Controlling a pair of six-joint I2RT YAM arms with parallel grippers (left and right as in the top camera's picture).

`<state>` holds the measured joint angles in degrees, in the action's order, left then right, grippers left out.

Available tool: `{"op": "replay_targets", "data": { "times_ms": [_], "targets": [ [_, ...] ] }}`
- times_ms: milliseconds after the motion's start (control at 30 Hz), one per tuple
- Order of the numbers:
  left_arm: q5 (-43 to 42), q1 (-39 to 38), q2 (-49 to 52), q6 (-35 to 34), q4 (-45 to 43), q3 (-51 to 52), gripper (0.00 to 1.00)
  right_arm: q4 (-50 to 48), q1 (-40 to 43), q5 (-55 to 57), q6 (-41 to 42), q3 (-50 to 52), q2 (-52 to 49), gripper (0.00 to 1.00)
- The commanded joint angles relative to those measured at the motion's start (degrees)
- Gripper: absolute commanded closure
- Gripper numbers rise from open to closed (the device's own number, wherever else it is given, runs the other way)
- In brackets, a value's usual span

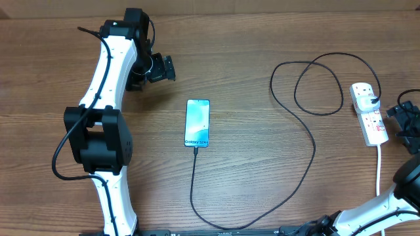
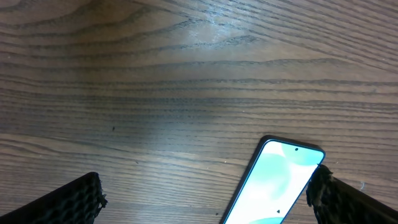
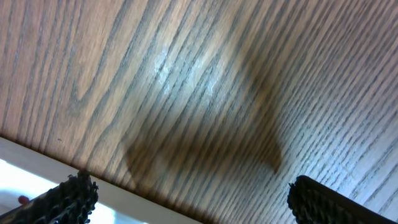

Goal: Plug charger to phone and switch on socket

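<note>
The phone (image 1: 197, 122) lies flat mid-table, screen lit, reading "Galaxy S24". The black charger cable (image 1: 308, 141) runs from its near end, loops along the front edge and curls to the white plug in the white socket strip (image 1: 369, 113) at the right. The connector tip (image 1: 195, 149) sits at the phone's bottom edge. My left gripper (image 1: 162, 68) is open and empty, up left of the phone; the phone's top (image 2: 280, 180) shows between its fingers (image 2: 205, 199). My right gripper (image 1: 408, 124) is open just right of the strip; the strip's white edge (image 3: 37, 162) shows by its fingers (image 3: 186, 199).
The strip's white lead (image 1: 379, 170) runs toward the front edge by the right arm. The left arm (image 1: 105, 124) stretches along the left side. The table is bare wood.
</note>
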<state>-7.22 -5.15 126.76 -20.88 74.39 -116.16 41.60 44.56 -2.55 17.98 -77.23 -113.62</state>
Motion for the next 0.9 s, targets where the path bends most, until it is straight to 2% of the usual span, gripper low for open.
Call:
{"op": "replay_targets", "data": {
  "times_ms": [0, 367, 533, 867],
  "targets": [
    [0.35, -0.11, -0.55, 0.09, 0.15, -0.98, 0.0, 0.11, 0.2, -0.13, -0.11, 0.26, 2.19, 0.0],
    [0.37, -0.11, -0.55, 0.09, 0.15, -0.98, 0.01, 1.44, 0.13, -1.27, -0.17, 0.31, 2.19, 0.0],
    [0.37, -0.11, -0.55, 0.09, 0.13, -0.98, 0.0, 0.04, 0.13, -6.67, -4.72, 0.31, 2.19, 0.0],
    [0.35, -0.11, -0.55, 0.09, 0.13, -0.98, 0.0, -1.95, 0.13, -6.6, -6.1, 0.31, 1.66, 0.0]
  ]
}}
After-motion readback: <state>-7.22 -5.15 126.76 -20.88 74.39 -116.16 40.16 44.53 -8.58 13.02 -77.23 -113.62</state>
